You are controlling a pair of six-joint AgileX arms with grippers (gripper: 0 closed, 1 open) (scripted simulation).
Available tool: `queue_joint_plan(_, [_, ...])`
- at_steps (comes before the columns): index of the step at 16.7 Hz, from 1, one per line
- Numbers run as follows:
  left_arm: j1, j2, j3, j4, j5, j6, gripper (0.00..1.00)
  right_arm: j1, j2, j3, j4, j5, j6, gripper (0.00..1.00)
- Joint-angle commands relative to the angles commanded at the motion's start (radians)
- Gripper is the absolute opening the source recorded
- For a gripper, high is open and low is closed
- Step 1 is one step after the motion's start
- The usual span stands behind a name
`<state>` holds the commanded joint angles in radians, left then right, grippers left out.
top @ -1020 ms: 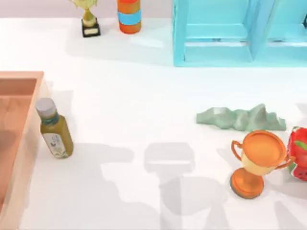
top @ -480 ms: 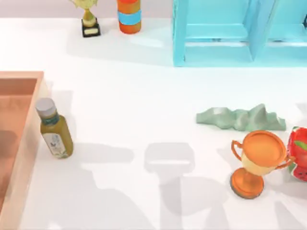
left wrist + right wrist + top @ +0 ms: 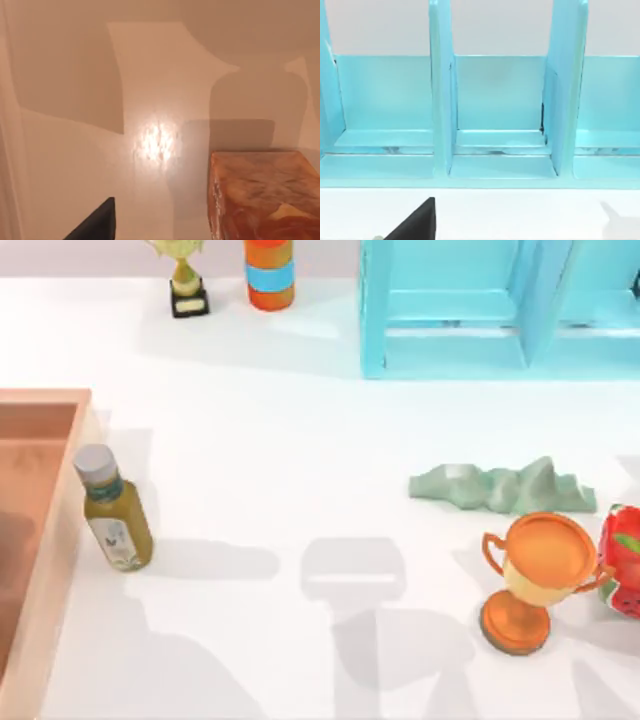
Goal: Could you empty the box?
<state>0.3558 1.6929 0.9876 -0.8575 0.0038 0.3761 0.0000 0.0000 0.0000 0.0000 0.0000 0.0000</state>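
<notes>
Left end effector (image 3: 95,225) over box (image 3: 35,540) corner, opening impossible to tell; bottle (image 3: 113,508) standing beside box on bench (image 3: 300,470).

Rendered simulation test scene, not a real room: plain white worktop (image 3: 300,440) with flat lighting and hard shadows. Random unrelated props scattered on it: 2 trophies, gold trophy (image 3: 185,280) and orange trophy (image 3: 535,575), striped can (image 3: 269,272), turquoise shelf unit (image 3: 480,310) (open compartments), green bottle (image 3: 113,510), wood-look box (image 3: 45,540), grey-green lump (image 3: 500,487), strawberry-like toy (image 3: 622,560).
</notes>
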Motion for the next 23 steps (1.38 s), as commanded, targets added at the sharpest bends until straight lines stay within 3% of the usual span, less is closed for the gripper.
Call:
queue_joint_plan(7, [-0.004,0.021,-0.059,0.072,-0.006,-0.002,1.0,0.0,0.0,0.0,0.0,0.0,0.0,1.0])
queue_joint_plan(20, [-0.004,0.021,-0.059,0.072,-0.006,-0.002,0.02,0.0,0.0,0.0,0.0,0.0,0.0,1.0])
queue_joint_plan(23, [-0.004,0.021,-0.059,0.072,-0.006,-0.002,0.0,0.0,0.0,0.0,0.0,0.0,0.0,1.0])
